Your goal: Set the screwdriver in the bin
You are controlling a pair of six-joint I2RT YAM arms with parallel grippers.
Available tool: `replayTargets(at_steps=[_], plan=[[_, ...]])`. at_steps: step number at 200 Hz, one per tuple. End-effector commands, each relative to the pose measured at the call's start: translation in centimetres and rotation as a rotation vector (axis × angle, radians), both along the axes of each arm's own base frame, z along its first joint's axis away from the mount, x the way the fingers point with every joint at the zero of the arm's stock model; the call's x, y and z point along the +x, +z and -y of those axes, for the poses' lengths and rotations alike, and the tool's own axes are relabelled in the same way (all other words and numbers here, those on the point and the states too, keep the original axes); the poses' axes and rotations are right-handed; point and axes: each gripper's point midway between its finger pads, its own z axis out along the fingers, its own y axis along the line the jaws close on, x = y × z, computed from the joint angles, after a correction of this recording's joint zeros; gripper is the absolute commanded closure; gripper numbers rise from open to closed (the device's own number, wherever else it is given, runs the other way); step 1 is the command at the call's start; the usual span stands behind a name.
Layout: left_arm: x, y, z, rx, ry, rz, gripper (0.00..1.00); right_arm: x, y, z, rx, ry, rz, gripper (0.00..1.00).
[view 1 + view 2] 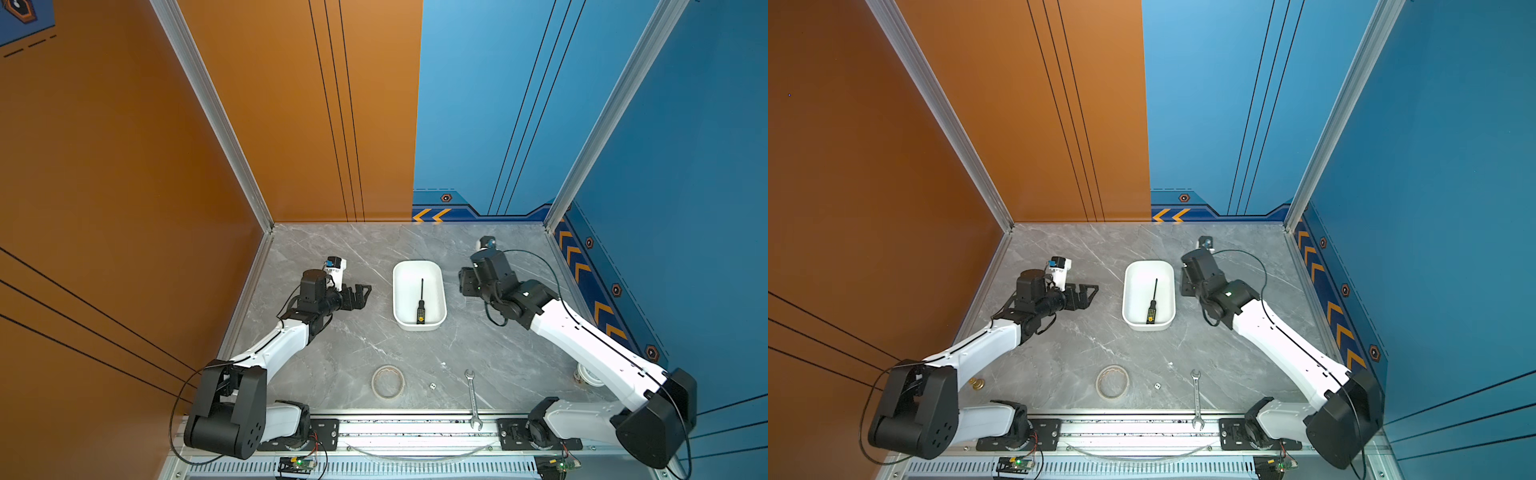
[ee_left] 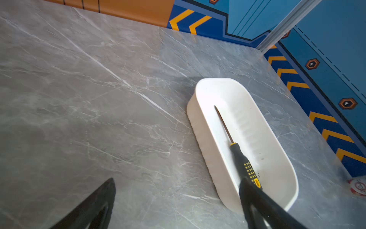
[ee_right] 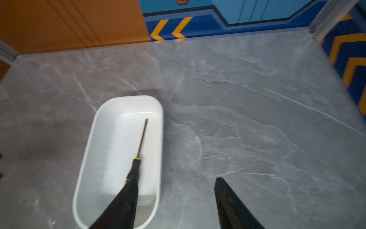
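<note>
Lifting straight up is looking safest for the right gripper (image 3: 177,179), jaws spread and empty, with the screwdriver (image 1: 420,305) lying in the bin (image 1: 407,291).

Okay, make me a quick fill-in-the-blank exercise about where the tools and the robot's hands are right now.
1. The ___ lies flat inside the white bin.
2. Its handle is black with ___ dots.
3. The left hand and right hand both stand ___, holding nothing.
4. In both top views, the silver ___ lies outside the bin, right of the tape ring.
Missing words: screwdriver; yellow; open; wrench.
</note>
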Motion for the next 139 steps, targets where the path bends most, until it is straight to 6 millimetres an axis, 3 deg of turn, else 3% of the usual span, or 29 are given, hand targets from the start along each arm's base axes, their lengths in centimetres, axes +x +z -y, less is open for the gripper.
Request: replayTargets(at_steps=[1, 55, 98, 139], plan=[[0.6, 0.6, -2.6, 0.097, 0.089, 0.08, 0.02, -0.7, -1.3, 5.3, -0.132, -0.072, 0.069, 0.37], [1.0, 2.3, -6.9, 0.19, 0.218, 0.173, 0.02, -2.5, -3.7, 13.8, -0.163, -0.252, 0.29, 0.31], [1.0, 2.9, -10.8, 0.253, 0.352, 0.276, 0.02, -2.4, -6.0, 14.7, -0.167, -0.233, 0.426, 0.26], [1.1, 1.5, -11.3, 0.294, 0.331, 0.304, 0.02, -1.0, -8.2, 14.9, -0.17, -0.219, 0.411, 0.25]])
